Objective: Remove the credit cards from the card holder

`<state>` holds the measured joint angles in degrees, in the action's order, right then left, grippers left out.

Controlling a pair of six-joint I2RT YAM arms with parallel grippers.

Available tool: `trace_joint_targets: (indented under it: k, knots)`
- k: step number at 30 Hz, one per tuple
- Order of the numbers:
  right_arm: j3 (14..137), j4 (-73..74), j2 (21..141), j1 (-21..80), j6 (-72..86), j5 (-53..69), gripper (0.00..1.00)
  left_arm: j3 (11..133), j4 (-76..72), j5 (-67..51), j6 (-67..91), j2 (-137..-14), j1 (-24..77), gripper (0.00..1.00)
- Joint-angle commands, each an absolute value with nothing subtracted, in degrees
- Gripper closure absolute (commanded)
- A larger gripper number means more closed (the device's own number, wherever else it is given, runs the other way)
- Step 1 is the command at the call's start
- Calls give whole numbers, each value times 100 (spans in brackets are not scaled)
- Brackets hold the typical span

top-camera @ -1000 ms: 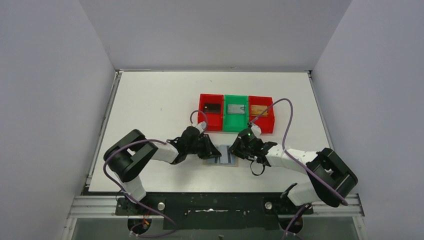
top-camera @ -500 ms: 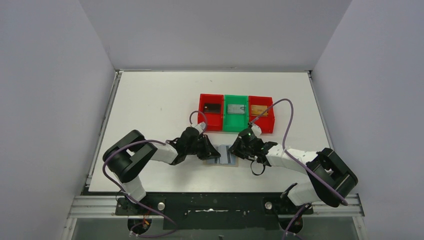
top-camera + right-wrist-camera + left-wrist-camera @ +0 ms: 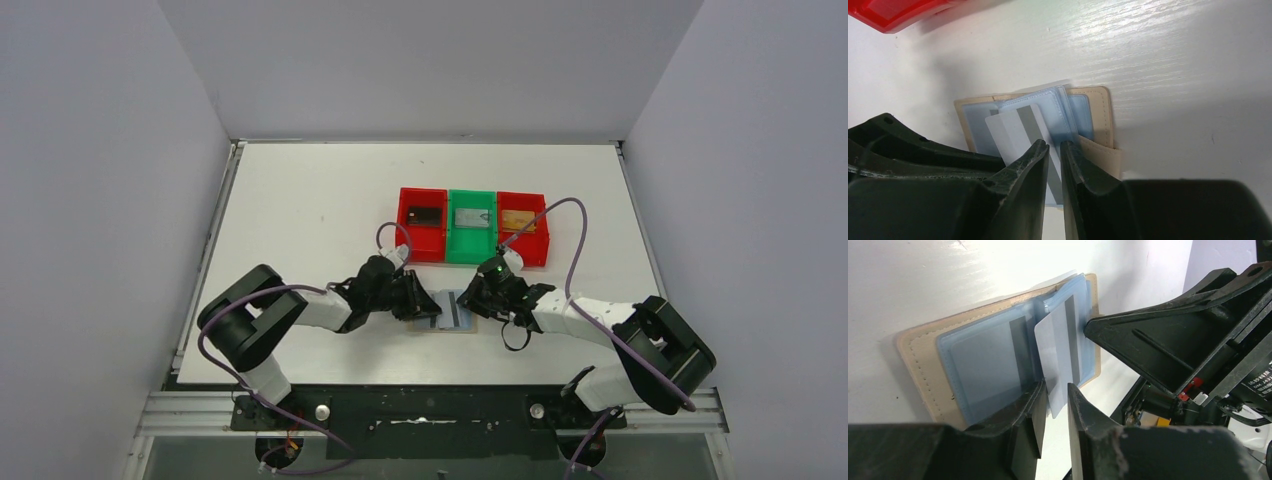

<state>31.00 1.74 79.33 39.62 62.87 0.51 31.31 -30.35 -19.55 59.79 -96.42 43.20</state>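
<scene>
Both jaws slightly parted over white card [image 3: 1049, 355], card holder [image 3: 918, 371] open, label [image 3: 1255, 390] illegible

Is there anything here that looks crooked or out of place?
Yes. A white card with a grey stripe sticks out of the open card holder at a slant, only partly inside its pale blue sleeve. Its free end reaches between the fingers of the left gripper.

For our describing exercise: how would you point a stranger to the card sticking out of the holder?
On the white table, in front of the three trays, lies an open tan card holder. The card pokes from its blue sleeves: the only white piece, grey-striped.
</scene>
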Motion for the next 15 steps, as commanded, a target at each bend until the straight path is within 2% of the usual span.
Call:
trace_joint_targets:
  k: [1,9,13,15]
  knots:
    - [2882,608,8127,3902,6179,-133,81,3250,-3589,-2138,6072,-9772,4359,77]
    - [2857,559,8150,3900,6179,-105,82,3208,-3916,-2174,6227,-9937,4375,78]
    - [2865,554,8160,3901,6179,-88,82,3231,-3933,-2178,6226,-9949,4377,88]
    - [2865,545,8171,3901,6170,-81,82,3251,-3916,-2188,6203,-9958,4373,97]
